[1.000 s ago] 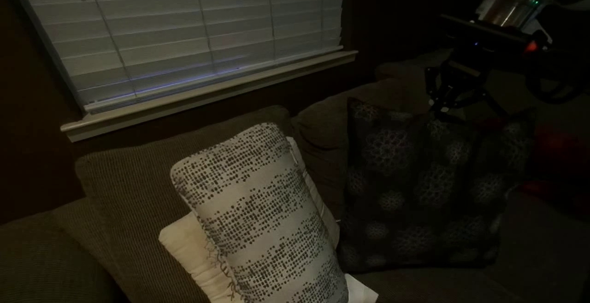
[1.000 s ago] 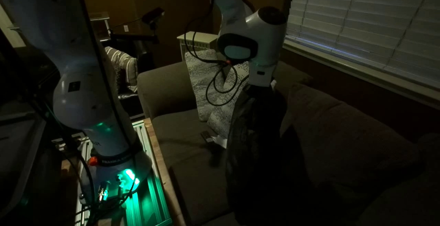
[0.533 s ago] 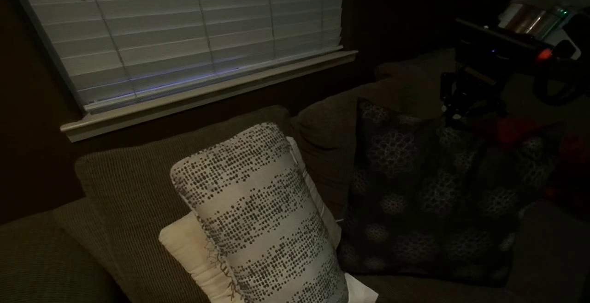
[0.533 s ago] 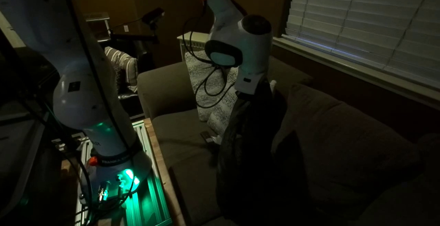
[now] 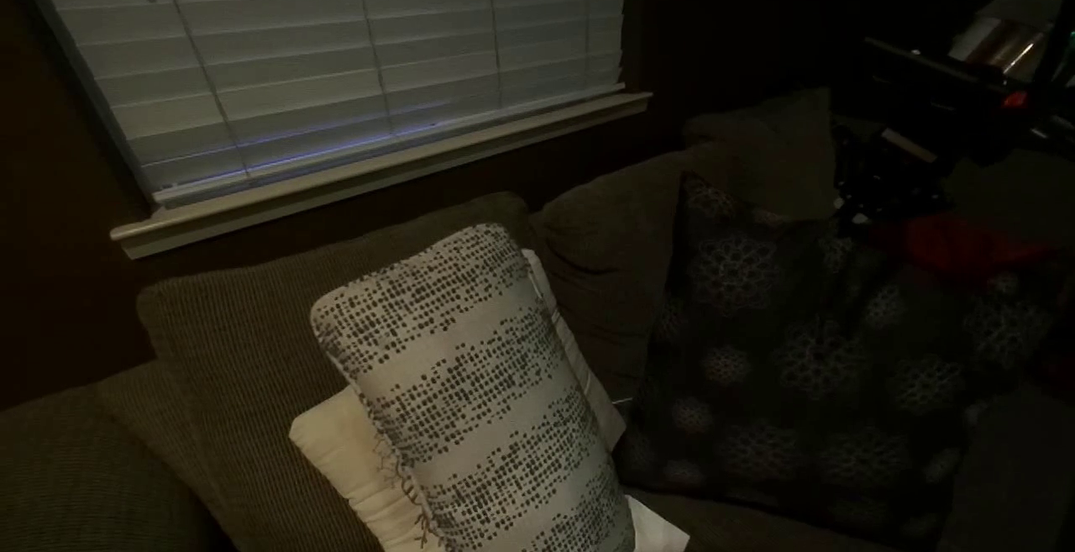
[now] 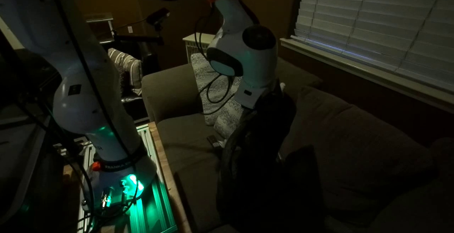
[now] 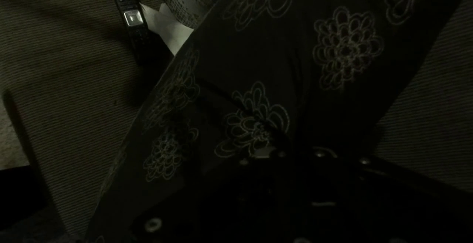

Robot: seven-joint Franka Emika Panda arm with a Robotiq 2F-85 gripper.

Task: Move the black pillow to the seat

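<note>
The black pillow (image 5: 806, 359), dark with pale flower-like marks, stands upright and slightly tilted on the sofa. It shows as a dark shape in an exterior view (image 6: 255, 158) and fills the middle of the wrist view (image 7: 251, 61). My gripper (image 5: 850, 214) is shut on its top edge; folds run from the fingertips (image 7: 284, 154) in the wrist view. The seat (image 6: 181, 133) lies under and beside the pillow, and also shows in the wrist view (image 7: 66, 124). The pillow's lower edge is at the seat; whether it bears weight there I cannot tell.
A white-and-grey speckled pillow (image 5: 495, 401) leans in front of a cream pillow (image 5: 344, 443) beside the black pillow. A remote (image 7: 129, 19) and white paper (image 7: 166, 26) lie on the seat. Back cushions (image 6: 354, 144) stand behind. A red cloth (image 5: 966, 245) is behind the pillow.
My gripper and the black pillow's top edge have moved away from the window and slightly lower. The pillow leans and turns with the gripper. The speckled pillow has barely moved.
</note>
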